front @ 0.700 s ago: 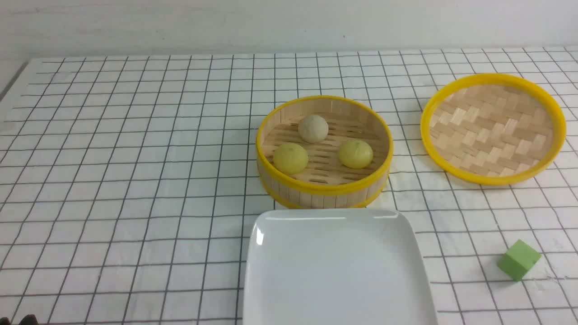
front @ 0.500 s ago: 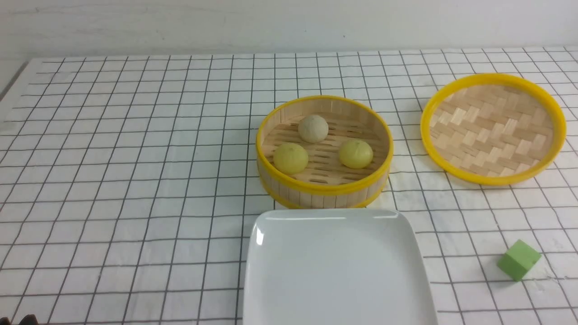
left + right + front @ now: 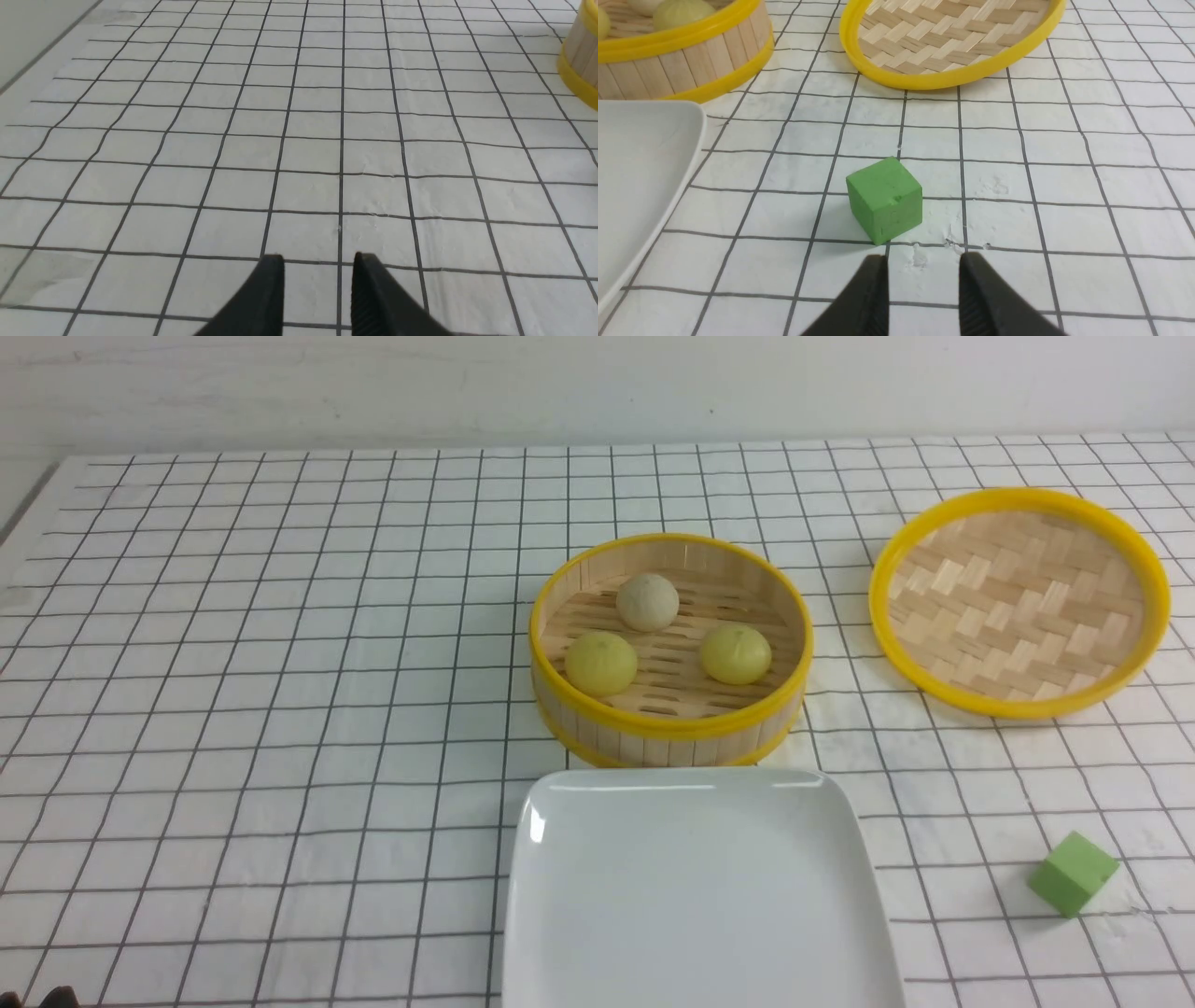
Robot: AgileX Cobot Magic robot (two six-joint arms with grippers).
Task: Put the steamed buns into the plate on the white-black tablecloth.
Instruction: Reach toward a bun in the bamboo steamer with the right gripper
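A: So, where are we? Quick rundown, biggest first.

B: White-black tablecloth [image 3: 280, 709] covers the whole table. Plate [image 3: 700, 896] sits on it at the near edge, centre, nothing in it. Woven lid [image 3: 1018, 607] lies far right, well apart from the plate. Steamer [image 3: 672, 735] is just behind the plate w/ all three steamed buns [image 3: 736, 653] inside: beige-white bun [image 3: 647, 601] at the back, left yellow bun [image 3: 601, 664] and right yellow bun [image 3: 736, 653] nearer the front.

A: Anything else?

B: Green cube [image 3: 1073, 873] on the cloth, near right. Not part of the job.

A: Grippers?

B: Left gripper [image 3: 318, 257] hangs over bare cloth, jaws a bit apart, nothing btwn them. Right gripper [image 3: 923, 257] likewise parted and empty, cube just ahead of it.

A: Which step, then?

B: Looks like the very start, no bun picked yet. Next move, imo: one arm goes over the steamer rim, comes down on a bun from above, closes gently since they're prob. soft, lifts clear of the wall, then across to the plate.
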